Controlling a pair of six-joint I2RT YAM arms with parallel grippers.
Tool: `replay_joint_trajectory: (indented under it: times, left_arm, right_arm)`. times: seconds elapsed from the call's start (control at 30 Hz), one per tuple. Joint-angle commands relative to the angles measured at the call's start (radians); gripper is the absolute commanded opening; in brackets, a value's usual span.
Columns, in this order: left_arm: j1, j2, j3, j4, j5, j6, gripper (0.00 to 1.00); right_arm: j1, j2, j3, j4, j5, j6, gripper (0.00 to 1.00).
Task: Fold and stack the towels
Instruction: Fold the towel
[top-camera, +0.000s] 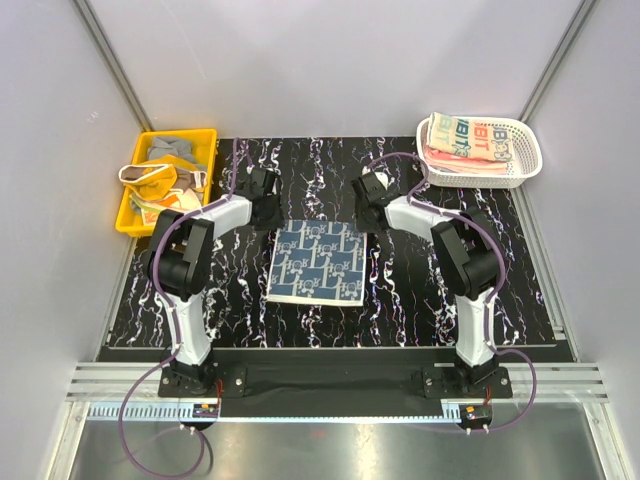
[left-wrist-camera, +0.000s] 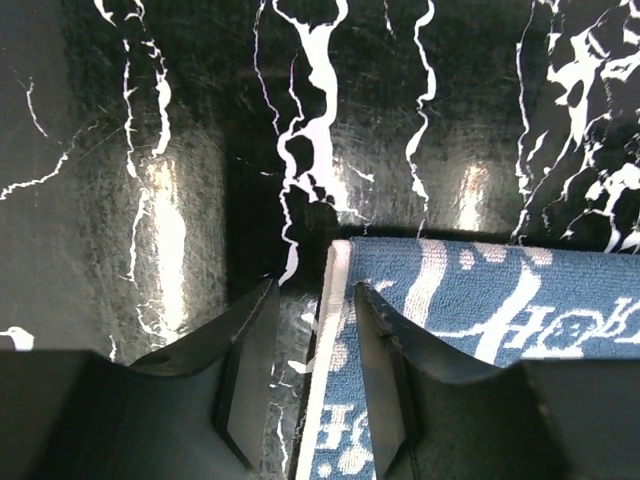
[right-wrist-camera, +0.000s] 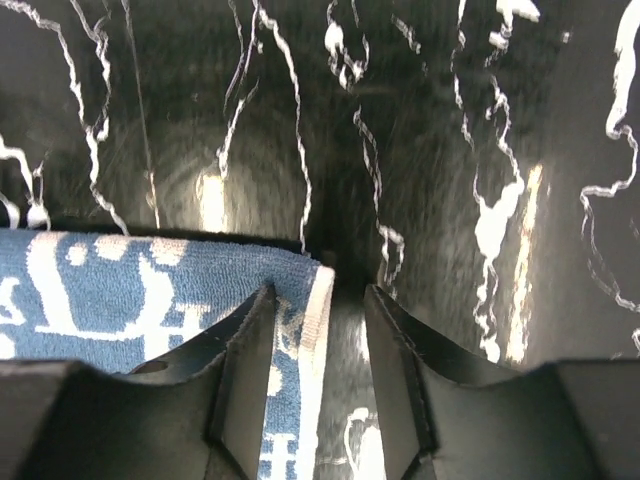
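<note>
Far left: a yellow tray (top-camera: 126, 214) is sitting at the far-left corner of the black marbled mat (top-camera: 420, 300). It is holding a heap of crumpled towels (top-camera: 165, 168), grey and pale; how many cannot be told.

Left of centre: the left gripper (top-camera: 265, 205) is reaching to the far-left corner of the navy patterned towel (top-camera: 318, 262). In the left wrist view the left gripper (left-wrist-camera: 310, 350) is standing part open, with a narrow gap between the jaws. The towel's (left-wrist-camera: 480, 300) white-bordered side edge is lying in that gap. One finger is over the bare mat and the other over the blue cloth. Nothing is being pinched.

Centre: the navy patterned towel is lying flat on the mat between the two arms, spread as one rectangle with its edges roughly square to the table.

Right of centre: the right gripper (top-camera: 368, 210) is reaching to the towel's far-right corner. In the right wrist view the right gripper (right-wrist-camera: 320, 360) is likewise standing part open, and the towel's (right-wrist-camera: 130, 290) white-bordered corner is lying between the jaws, not clamped.

Far right: a white lattice basket (top-camera: 528, 168) is sitting at the far-right corner. It is holding a cream lettered towel (top-camera: 480, 138), folded and resting on top of a pink towel (top-camera: 447, 158), whose edge is showing at the basket's left side
</note>
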Motion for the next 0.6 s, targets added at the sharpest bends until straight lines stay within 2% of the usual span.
replay_joint_trajectory:
  times: [0.0,0.2,0.3,0.4,0.57]
  left_arm:
    - [0.005,0.011,0.014,0.048,0.012,-0.025,0.42]
    - [0.004,0.038,0.037,0.054,0.024,-0.034,0.43]
    - [0.007,0.018,0.017,0.104,0.041,-0.040,0.45]
    - [0.022,0.015,0.009,0.147,0.115,-0.042,0.47]
    - [0.039,0.057,0.043,0.131,0.143,-0.050,0.46]
  right_arm:
    - [-0.019,0.033,0.059,-0.007,0.020,-0.026,0.47]
    - [-0.036,0.076,0.097,0.013,-0.028,-0.044,0.41]
    - [-0.047,0.078,0.102,0.036,-0.060,-0.065,0.41]
    - [-0.061,0.077,0.103,0.060,-0.110,-0.081,0.41]
    - [-0.073,0.078,0.122,0.070,-0.147,-0.101,0.40]
